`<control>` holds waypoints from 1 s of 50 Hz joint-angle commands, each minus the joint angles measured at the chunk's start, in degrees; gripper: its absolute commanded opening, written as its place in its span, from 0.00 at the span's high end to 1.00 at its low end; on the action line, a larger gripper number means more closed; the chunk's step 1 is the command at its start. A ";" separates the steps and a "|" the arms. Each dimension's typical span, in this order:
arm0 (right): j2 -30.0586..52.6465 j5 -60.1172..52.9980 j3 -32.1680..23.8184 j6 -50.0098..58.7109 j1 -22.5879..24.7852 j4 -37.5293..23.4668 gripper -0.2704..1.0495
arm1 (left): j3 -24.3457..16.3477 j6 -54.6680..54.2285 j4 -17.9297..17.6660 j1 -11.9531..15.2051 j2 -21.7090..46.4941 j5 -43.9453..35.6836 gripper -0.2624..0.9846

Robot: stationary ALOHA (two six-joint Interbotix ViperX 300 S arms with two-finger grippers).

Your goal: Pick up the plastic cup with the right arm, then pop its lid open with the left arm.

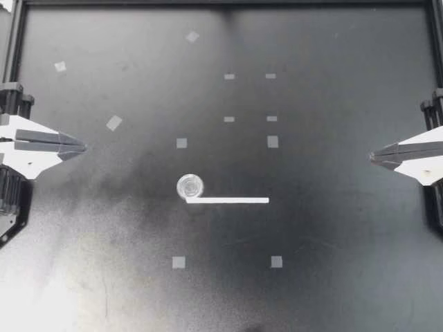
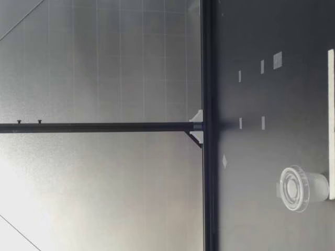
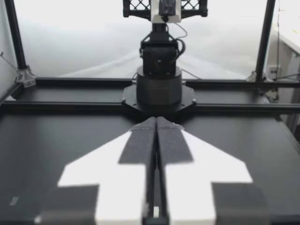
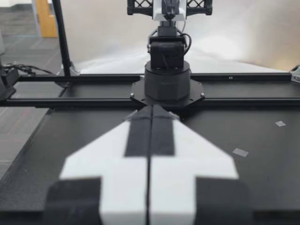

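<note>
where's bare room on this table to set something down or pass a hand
Wide bare table lies between the clear cup and my left gripper, and between the white strip and my right gripper. The only occupied spot is mid-table, where cup and strip sit together; flat tape squares block nothing.

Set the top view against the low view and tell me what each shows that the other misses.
Only the top view: my left hand and right hand, both shut, at opposite sides. Only the low view: the frosted wall panel and upright black frame post beyond the black table. Both: the clear round plastic cup, upright, at one end of the flat white strip, and small grey tape squares on that table.
</note>
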 commanded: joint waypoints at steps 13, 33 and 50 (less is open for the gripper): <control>6.77 -0.09 1.49 5.01 -0.35 0.97 0.86 | 2.02 -4.22 -2.99 0.79 2.37 1.58 0.81; 20.30 -10.37 -6.24 7.12 -0.26 -0.44 0.86 | -9.23 -0.09 -1.93 0.79 20.48 14.68 0.81; 31.64 -20.83 -7.12 7.38 -0.35 -0.53 0.79 | -9.40 0.35 -1.85 0.79 34.19 7.56 0.81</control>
